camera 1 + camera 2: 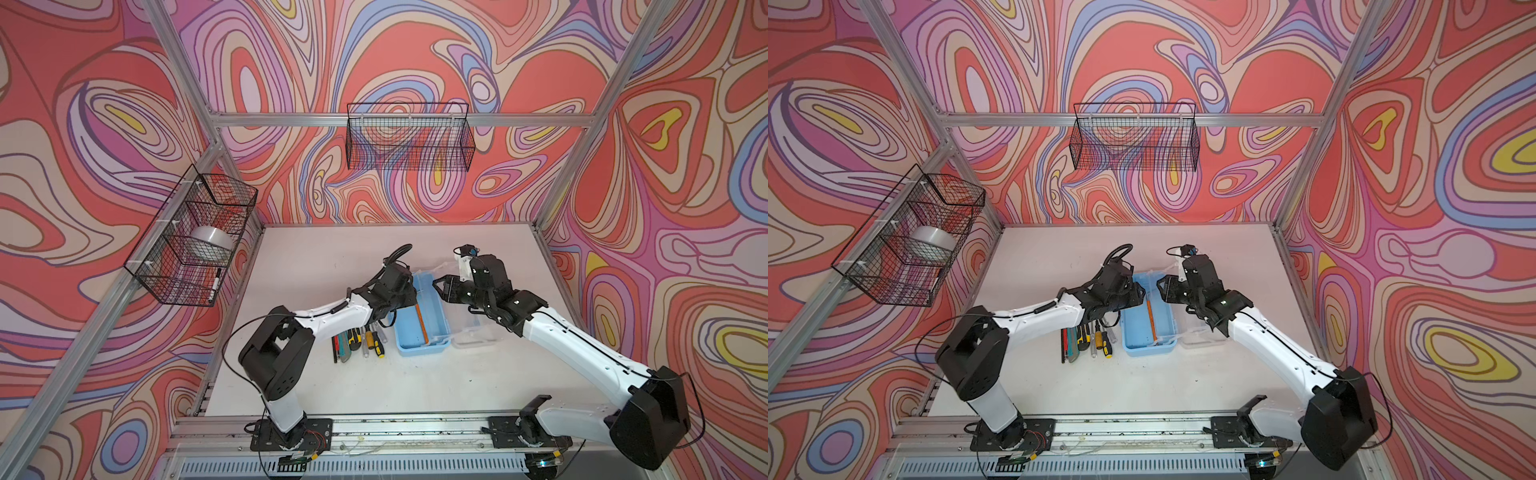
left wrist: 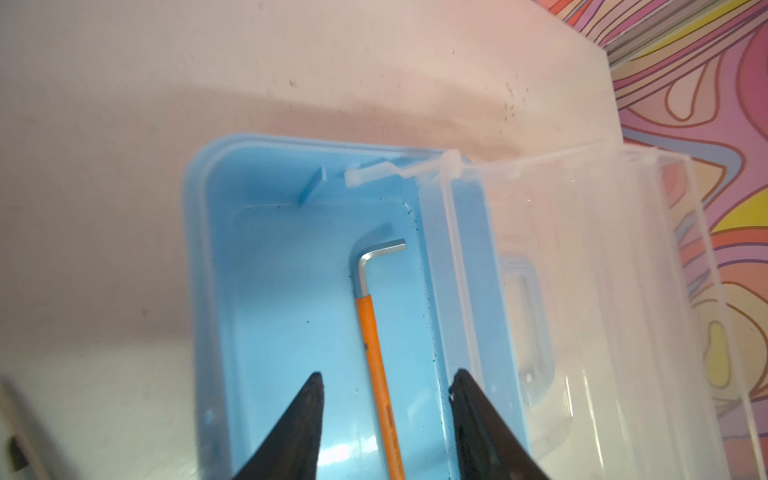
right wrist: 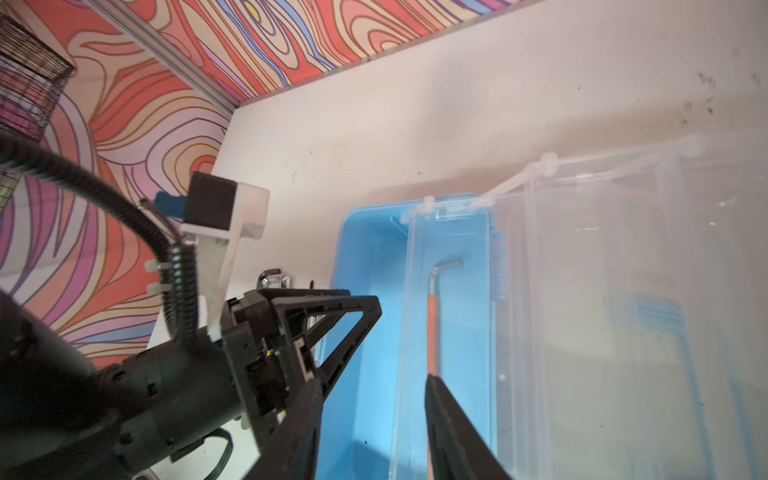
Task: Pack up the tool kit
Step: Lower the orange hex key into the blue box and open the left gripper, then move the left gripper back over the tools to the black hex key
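The light-blue case [image 1: 415,349] stands open mid-table, its clear lid and tray [image 1: 473,328] folded out to the right. An orange-sleeved hex key [image 2: 368,316] lies on the case floor. My left gripper [image 2: 387,374] hangs open over the case, with the key below the gap and free of both fingers. My right gripper [image 3: 374,382] is open at the case's right side, and the clear tray wall [image 3: 405,316] runs between its jaws, close to one finger [image 3: 453,419]. Pencils [image 1: 335,347], utility knives [image 1: 348,340] and screwdrivers [image 1: 376,343] lie in a row left of the case.
A black wire basket [image 1: 195,237] on the left rail holds a tape roll [image 1: 210,241] and a marker [image 1: 215,284]. Another wire basket [image 1: 409,137] hangs on the back rail. Aluminium frame posts bound the table, and both arm bases sit on the front rail.
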Controlling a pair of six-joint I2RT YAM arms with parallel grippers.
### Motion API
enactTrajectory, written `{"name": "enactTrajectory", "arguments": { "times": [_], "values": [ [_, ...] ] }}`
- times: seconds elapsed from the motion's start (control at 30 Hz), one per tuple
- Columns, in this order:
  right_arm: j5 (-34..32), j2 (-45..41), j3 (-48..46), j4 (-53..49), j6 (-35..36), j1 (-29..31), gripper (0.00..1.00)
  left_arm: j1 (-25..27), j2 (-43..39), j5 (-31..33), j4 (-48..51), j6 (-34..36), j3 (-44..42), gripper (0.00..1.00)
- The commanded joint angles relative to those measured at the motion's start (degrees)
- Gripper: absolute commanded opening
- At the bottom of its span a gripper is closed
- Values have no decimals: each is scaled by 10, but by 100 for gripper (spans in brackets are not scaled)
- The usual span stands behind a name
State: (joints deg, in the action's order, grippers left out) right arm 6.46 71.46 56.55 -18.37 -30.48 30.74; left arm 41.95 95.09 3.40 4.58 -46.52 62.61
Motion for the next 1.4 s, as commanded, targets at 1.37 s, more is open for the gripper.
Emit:
{"name": "enactTrajectory", "arguments": {
  "times": [1.37],
  "values": [
    [-93,184,85,-8,19,178,40,-265,-168,42,65,92,-281,27]
  ]
}}
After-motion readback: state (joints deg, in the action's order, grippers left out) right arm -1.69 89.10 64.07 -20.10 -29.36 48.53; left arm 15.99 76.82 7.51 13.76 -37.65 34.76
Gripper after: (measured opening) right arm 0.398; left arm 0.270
